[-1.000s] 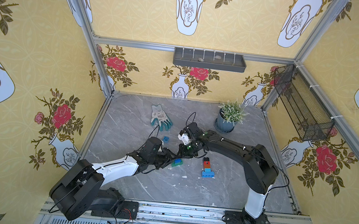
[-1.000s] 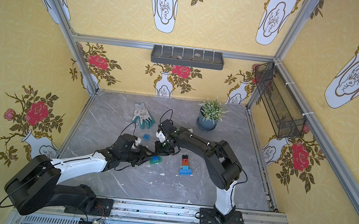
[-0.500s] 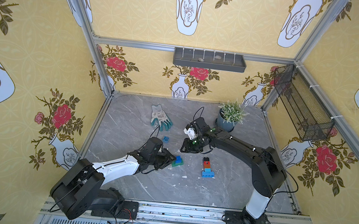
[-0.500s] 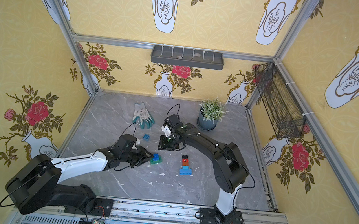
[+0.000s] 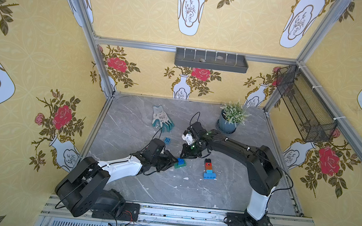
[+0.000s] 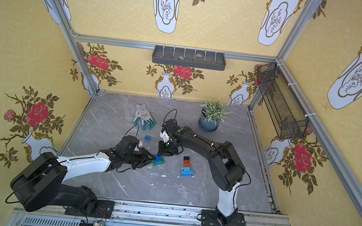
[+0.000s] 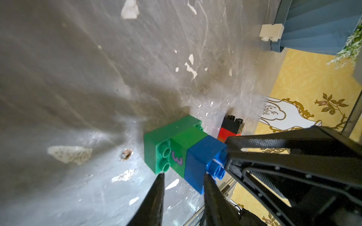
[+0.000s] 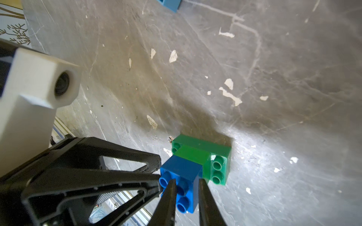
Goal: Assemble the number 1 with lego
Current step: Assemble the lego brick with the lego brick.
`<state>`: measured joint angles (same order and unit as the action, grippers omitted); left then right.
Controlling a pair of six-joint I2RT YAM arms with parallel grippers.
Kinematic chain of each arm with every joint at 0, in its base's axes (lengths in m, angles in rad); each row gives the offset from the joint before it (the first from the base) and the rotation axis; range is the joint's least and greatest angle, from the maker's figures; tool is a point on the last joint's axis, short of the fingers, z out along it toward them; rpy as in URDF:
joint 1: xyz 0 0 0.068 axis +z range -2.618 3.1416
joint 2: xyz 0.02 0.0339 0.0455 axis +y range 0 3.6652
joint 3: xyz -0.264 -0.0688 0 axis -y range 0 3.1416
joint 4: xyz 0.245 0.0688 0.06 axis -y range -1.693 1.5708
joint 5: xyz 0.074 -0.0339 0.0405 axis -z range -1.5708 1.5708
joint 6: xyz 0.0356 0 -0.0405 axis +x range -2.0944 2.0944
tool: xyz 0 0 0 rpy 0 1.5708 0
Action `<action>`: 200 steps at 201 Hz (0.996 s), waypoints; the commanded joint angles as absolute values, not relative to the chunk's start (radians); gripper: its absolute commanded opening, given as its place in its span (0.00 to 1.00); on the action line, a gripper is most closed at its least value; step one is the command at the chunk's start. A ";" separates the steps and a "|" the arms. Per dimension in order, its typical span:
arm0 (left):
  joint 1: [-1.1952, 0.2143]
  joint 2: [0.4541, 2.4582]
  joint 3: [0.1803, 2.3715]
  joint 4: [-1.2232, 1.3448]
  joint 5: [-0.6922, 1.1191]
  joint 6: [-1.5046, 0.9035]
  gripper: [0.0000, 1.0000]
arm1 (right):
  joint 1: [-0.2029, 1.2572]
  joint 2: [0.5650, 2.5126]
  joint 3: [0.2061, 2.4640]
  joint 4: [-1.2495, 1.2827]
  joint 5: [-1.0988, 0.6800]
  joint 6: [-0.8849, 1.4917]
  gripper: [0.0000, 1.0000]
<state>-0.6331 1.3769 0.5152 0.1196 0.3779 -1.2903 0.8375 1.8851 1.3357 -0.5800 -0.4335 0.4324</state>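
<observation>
At the middle of the counter (image 5: pixel 189 193), a green-and-blue lego stack (image 5: pixel 180 163) stands upright. The right claw (image 8: pixel 186 184) is at the top of its blue brick (image 8: pixel 182 169), not gripping it. The left claw (image 7: pixel 183 176) has fingers slightly apart, tips against the stack; its grip is unclear. A black, red and light-blue stack (image 5: pixel 208 170) lies nearby, to the right.

The blue brick (image 8: pixel 182 166) has its studs partly behind my right pincer (image 8: pixel 186 181). My left pincer (image 7: pixel 184 174) runs out of view at its base, its hold unclear. The black-and-red stack (image 7: pixel 232 125) sits half-hidden behind my right one.
</observation>
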 commanded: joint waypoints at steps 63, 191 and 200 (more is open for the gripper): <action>-0.631 1.399 0.505 0.124 0.375 -1.295 0.35 | 0.866 1.926 1.322 -0.655 -0.354 0.405 0.18; -0.647 1.425 0.535 0.010 0.347 -1.276 0.29 | 0.901 1.944 1.284 -0.675 -0.310 0.407 0.14; -0.648 1.421 0.537 0.005 0.346 -1.274 0.29 | 0.903 1.944 1.281 -0.674 -0.310 0.410 0.14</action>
<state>-0.6380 1.4052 0.5404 0.0937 0.3908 -1.2900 0.8787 1.9079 1.3140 -0.5697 -0.3553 0.4175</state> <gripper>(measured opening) 0.289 0.171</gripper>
